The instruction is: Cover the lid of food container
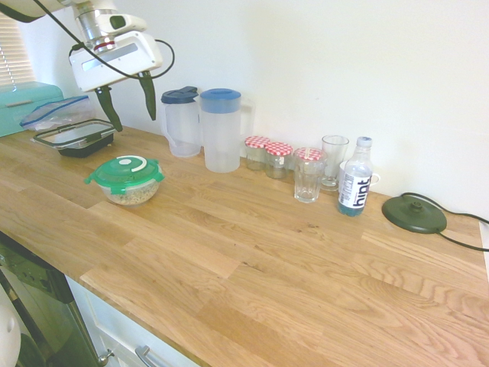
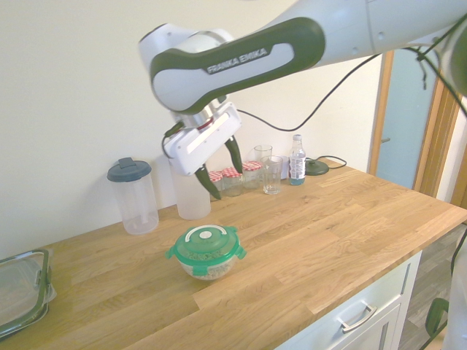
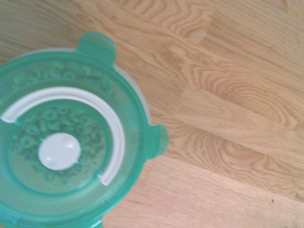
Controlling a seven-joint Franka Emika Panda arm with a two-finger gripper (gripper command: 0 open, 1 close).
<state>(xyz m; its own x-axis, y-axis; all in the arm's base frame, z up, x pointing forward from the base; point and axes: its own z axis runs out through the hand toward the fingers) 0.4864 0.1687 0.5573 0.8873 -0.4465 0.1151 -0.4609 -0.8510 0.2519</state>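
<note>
Cereal rings (image 3: 42, 128) under lid (image 3: 71, 142), wrist-only

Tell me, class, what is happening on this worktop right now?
A white robot arm hangs above the wooden worktop with its claw open and empty. Below it, the green lid already sits on the food container, a small clear bowl of cereal. The claw touches neither. Jugs, jars, glasses and a water bottle stand along the wall.

The bottle (image 1: 355, 186) on the worktop (image 1: 267, 260) carries a label reading "hint", set sideways. The arm (image 2: 241, 55) bears "FRANKA EMIKA" in white letters.
</note>
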